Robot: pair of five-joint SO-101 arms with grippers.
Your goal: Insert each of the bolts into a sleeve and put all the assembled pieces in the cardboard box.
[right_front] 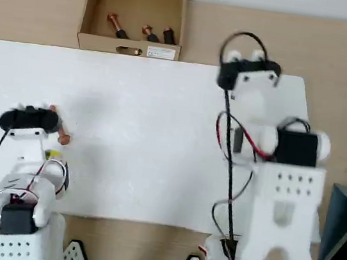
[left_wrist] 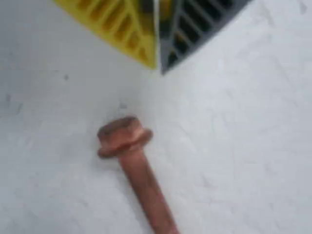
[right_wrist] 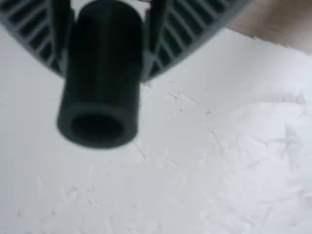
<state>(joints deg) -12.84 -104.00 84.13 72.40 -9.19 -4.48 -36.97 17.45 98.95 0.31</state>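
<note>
A copper bolt [left_wrist: 134, 165] lies flat on the white mat [left_wrist: 253, 146], its flanged head toward my left gripper [left_wrist: 158, 66]. That gripper's yellow and grey fingers are shut with nothing between them, a short way off the head. In the high view the bolt [right_front: 63, 135] sits beside the left arm [right_front: 29, 124] at the mat's left. My right gripper [right_wrist: 102, 73] is shut on a black sleeve [right_wrist: 100, 97], held just above the mat with its open bore showing. The right arm [right_front: 249, 76] stands near the mat's far right.
The cardboard box [right_front: 128, 47] stands beyond the mat's far edge, left of centre. Inside it lie bolts in black sleeves [right_front: 115, 26]. A grey bin [right_front: 341, 244] sits at the right edge. The mat [right_front: 147, 133] between the arms is bare.
</note>
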